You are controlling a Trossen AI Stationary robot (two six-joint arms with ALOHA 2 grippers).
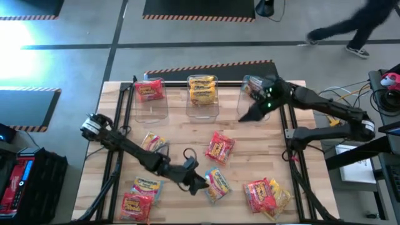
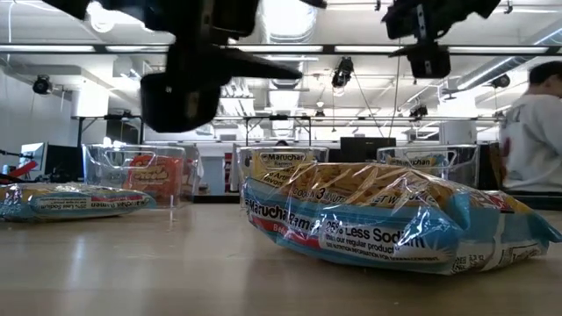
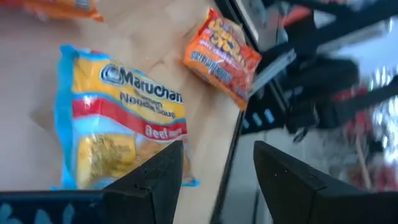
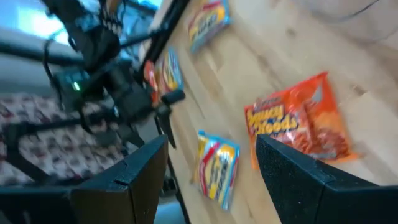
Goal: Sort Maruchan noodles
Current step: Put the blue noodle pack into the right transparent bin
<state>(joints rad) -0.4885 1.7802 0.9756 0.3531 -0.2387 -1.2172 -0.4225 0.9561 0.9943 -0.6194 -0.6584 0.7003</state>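
Several Maruchan noodle packets lie flat on the wooden table. A blue-and-yellow one (image 1: 217, 183) (image 3: 118, 118) (image 2: 378, 219) lies near the front edge. My left gripper (image 1: 201, 185) (image 3: 217, 177) hovers open just left of it, off the table, nothing between its fingers. A red-orange packet (image 1: 220, 148) (image 4: 298, 121) lies mid-table. My right gripper (image 1: 247, 115) (image 4: 211, 174) hangs open and empty in front of the far right clear bin (image 1: 253, 87). The left bin (image 1: 150, 94) holds a red packet, the middle bin (image 1: 202, 90) yellow-orange ones.
More packets lie at front left (image 1: 139, 195), front right (image 1: 265, 195) and left of centre (image 1: 154, 142). Black frame rails run along both table sides (image 1: 119, 125). A person walks beyond the far right (image 1: 350, 31). Bare wood shows between bins and packets.
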